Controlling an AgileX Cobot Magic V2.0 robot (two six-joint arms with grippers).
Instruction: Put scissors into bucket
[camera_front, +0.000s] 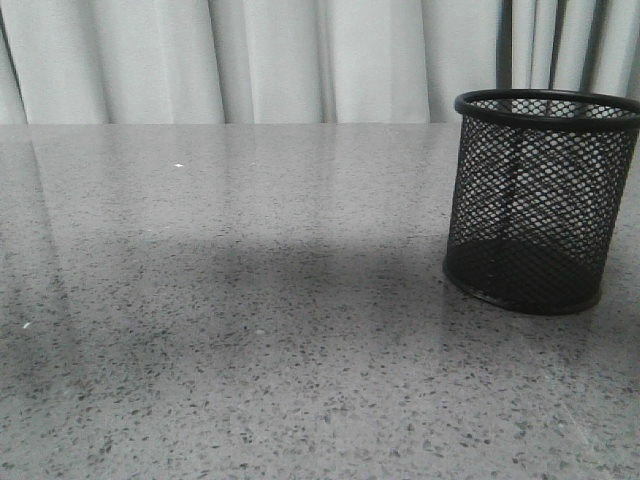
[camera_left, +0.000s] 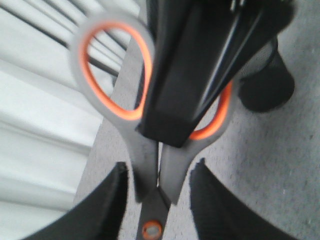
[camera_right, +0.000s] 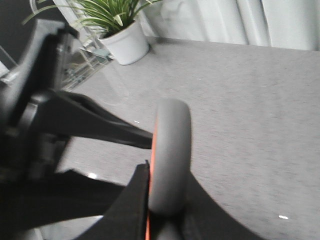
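Speckled grey stone table (camera_front: 250, 330), polished, faint sheen across it, pale pleated curtains (camera_front: 300, 60) behind. At the right edge of the front view, the bucket (camera_front: 540, 200): black wire mesh, cylindrical, solid rolled rim, dark solid base, standing upright on the table. See-through sides, nothing inside. No arm anywhere in that view.

Over to the left wrist view: the scissors (camera_left: 150, 165) dead centre and off the table, grey plastic loops lined in bright orange, shanks narrowing to an orange-ringed pivot at the bottom edge. Blades out of frame. Bucket blurred in the upper right, well apart from the scissors.

Left gripper (camera_left: 161, 166) with black fingers (camera_left: 100, 210) flanking the shanks, jaws spread, thin strips of table showing on both sides, no contact to be seen. Across the right-hand loop, a broad black bar coming down from the top of the frame and covering most of that loop: a finger (camera_left: 185, 75) of the other arm.

Right wrist view now: one grey loop edge-on, smooth and rounded, thin orange line along it, rising from the right gripper (camera_right: 165, 200). Jaws closed in on the loop, dark finger pressed against its side. Black left arm (camera_right: 45, 125) blurred at the left of the frame; white potted plant (camera_right: 125, 42) upper left.
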